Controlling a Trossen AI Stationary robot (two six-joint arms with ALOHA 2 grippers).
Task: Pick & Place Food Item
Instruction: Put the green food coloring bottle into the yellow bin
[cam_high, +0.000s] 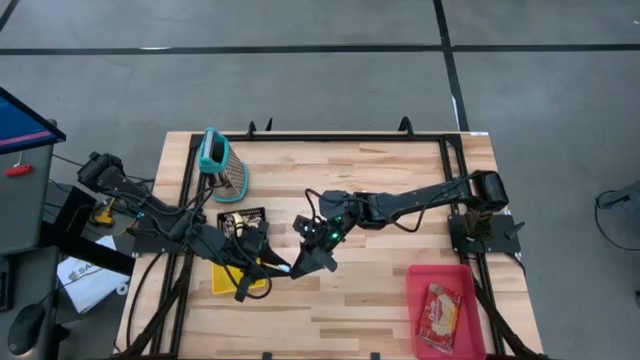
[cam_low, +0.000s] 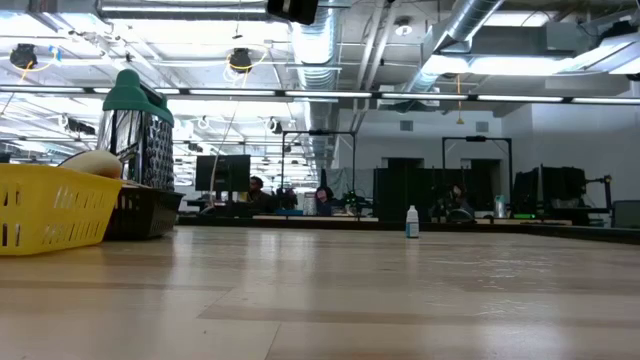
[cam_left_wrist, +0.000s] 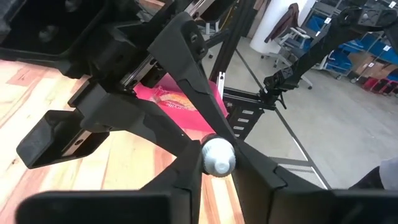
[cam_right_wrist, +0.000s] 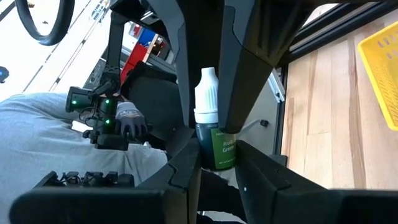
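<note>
A small green bottle (cam_right_wrist: 219, 146) with a white cap (cam_right_wrist: 206, 90) hangs in the air over the middle of the table, between both grippers. My right gripper (cam_right_wrist: 217, 168) is shut on its green body. My left gripper (cam_left_wrist: 217, 180) comes from the table's left and is shut on the cap (cam_left_wrist: 217, 155). In the high view the two grippers meet at the bottle (cam_high: 291, 268), just right of the yellow basket (cam_high: 240, 278). Neither gripper shows in the low view. My right gripper pinches the bottle's green body (cam_right_wrist: 225, 155) between its two fingers, coming about level from the table's right. The bottle runs along the fingers, cap end away from them, lifted clear of the table. My left gripper pinches the white cap (cam_left_wrist: 214, 163) between its fingertips (cam_left_wrist: 186, 180), about level from the table's left, with the cap's tip toward its wrist.
A red bin (cam_high: 470, 275) holding a food packet (cam_high: 440, 312) stands at the near right. A black tray (cam_high: 243, 218) and a teal-handled grater (cam_high: 222, 165) stand far left, by the yellow basket (cam_low: 50, 205). A person with a gloved hand (cam_right_wrist: 127, 124) shows beyond the table.
</note>
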